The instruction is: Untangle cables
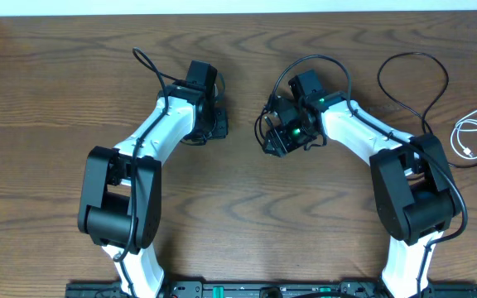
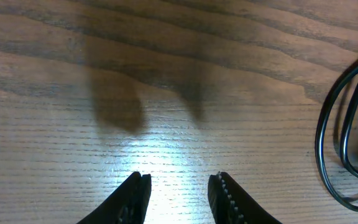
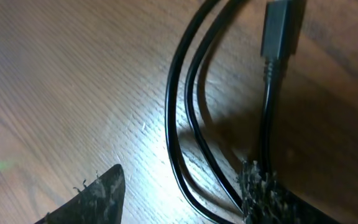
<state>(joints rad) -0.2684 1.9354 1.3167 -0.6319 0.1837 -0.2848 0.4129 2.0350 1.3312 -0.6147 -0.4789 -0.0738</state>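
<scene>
First, the right gripper [image 3: 182, 180]: two dark fingers [image 3: 98, 199] with rough, toothed pads and frayed edges, standing well apart. Between them lies the black cable [image 3: 168, 124], thin, smooth and glossy. Two of its strands run side by side in a long curve across the gap. The strands sit hard against the right-hand finger and well clear of the other; nothing is pinched. A third strand comes up beside the same finger and ends in a boxy, rectangular dark plug [image 3: 281, 31] near the top of the wrist view.

Left gripper [image 2: 179, 186]: fingers [image 2: 134, 200] black, tapering, one with a serrated inner edge. They are apart with only bare wood and a bright glare patch between them, holding nothing. A narrow loop of black cable curves in at the right edge of that view, clear of the fingertips.

From above, the two grippers face each other across the middle of the table [image 1: 238, 223], which is brown wood with a strong, wavy grain and a satin sheen. A small tangle of black loops sits at the right gripper's nose, on the side toward the left gripper.

Farther out to the right, a second black cable [image 1: 416, 55] lies alone in a wide open loop. Beyond it, near the table's right edge, the white cable [image 1: 474, 136] lies in a loose flat coil. Both are well apart from either gripper.
</scene>
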